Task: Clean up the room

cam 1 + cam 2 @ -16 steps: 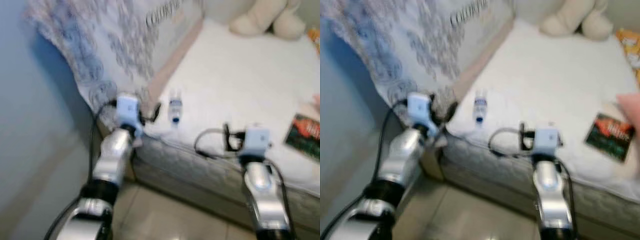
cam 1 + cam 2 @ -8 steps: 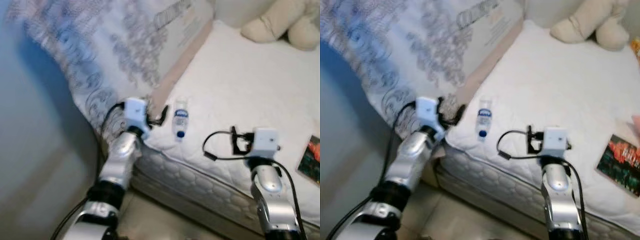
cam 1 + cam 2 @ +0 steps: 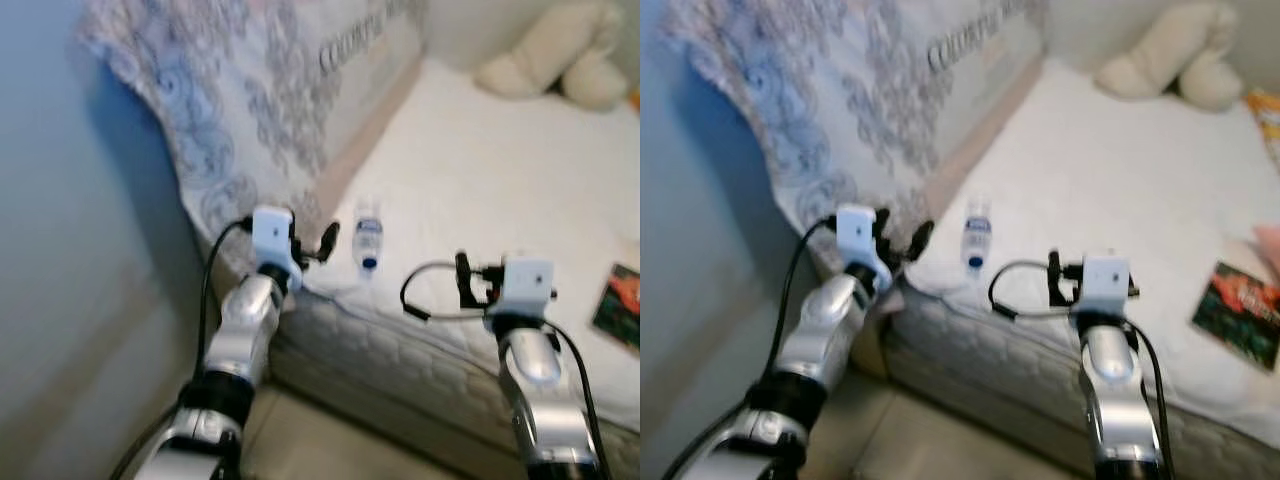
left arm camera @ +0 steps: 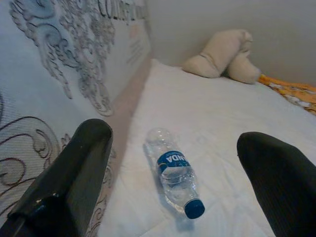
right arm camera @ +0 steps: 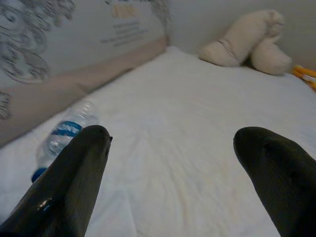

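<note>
A clear plastic water bottle (image 3: 368,240) with a blue label and blue cap lies on its side on the white mattress (image 3: 480,170), near the corner. My left gripper (image 3: 320,246) is open at the mattress corner, just left of the bottle and apart from it. In the left wrist view the bottle (image 4: 174,170) lies ahead between the two black fingers (image 4: 74,173). My right gripper (image 3: 466,278) is open over the mattress's front edge, to the right of the bottle, holding nothing. The right wrist view has the bottle (image 5: 61,133) beside one finger.
A patterned mattress cover or board (image 3: 260,90) leans upright along the bed's left side against a blue-grey wall (image 3: 60,250). A beige plush toy (image 3: 550,65) sits at the far end. A dark book (image 3: 622,305) lies at the right; an orange item (image 3: 1265,110) is beyond it.
The whole view has shifted and blurred, so the camera moved. Both grippers keep much the same pose at the mattress edge, and the bottle lies where it was.
</note>
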Tool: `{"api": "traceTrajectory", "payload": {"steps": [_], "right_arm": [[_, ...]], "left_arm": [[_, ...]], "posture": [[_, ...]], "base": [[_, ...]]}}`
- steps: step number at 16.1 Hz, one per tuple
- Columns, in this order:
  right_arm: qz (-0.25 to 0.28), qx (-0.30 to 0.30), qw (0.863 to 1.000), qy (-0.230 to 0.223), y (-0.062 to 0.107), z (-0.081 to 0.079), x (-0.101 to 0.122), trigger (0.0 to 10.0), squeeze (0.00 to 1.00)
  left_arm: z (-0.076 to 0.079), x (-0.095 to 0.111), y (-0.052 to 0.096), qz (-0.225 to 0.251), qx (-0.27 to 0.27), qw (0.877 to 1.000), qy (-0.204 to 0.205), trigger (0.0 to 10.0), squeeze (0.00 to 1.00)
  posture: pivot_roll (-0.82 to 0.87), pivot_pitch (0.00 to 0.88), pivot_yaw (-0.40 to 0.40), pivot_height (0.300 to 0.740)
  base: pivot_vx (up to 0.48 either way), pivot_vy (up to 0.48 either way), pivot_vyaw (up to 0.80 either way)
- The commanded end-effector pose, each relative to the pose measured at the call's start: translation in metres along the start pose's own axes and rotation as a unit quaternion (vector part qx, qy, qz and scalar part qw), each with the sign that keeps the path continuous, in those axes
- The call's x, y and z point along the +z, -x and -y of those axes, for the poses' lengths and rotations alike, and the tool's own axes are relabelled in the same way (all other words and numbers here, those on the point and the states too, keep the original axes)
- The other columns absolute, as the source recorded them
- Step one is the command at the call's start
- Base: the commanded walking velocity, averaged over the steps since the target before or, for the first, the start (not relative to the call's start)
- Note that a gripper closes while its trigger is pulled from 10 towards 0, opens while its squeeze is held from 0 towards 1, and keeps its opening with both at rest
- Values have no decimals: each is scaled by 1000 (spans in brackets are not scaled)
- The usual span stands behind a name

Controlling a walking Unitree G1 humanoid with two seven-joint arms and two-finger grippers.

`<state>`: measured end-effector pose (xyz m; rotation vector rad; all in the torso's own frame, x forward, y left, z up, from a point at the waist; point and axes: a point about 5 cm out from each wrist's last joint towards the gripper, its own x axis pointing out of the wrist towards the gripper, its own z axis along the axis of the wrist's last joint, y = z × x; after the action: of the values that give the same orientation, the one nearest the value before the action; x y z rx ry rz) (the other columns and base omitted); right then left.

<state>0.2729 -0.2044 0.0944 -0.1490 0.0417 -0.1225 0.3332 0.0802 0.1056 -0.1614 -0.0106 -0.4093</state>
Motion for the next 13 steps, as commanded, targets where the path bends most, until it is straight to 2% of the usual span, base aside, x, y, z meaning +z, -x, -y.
{"api": "traceTrajectory", "payload": {"steps": [1,3,11,13], "right_arm": [[14,-16,1000,9,-3,6,8,10000,0],[5,-19,1000,16,-3,7,6,10000,0],[4,-7,1000,7,0,0,3,10000,0],[5,2,1000,14,0,-3,4,10000,0]], "left_arm": [[6,3,-7,-1,-18,1000,5,10000,0],[7,3,-8,-1,-25,1000,6,10000,0],[-3,0,-7,-14,21,999,-21,10000,0],[-8,-1,-7,-19,38,999,-14,10000,0]], "posture": [[-154,0,8,740],[-155,0,10,740],[-149,0,12,740],[-146,0,13,740]], "base": [[341,-334,0],[354,-319,-297],[0,0,-691],[0,0,0]]}}
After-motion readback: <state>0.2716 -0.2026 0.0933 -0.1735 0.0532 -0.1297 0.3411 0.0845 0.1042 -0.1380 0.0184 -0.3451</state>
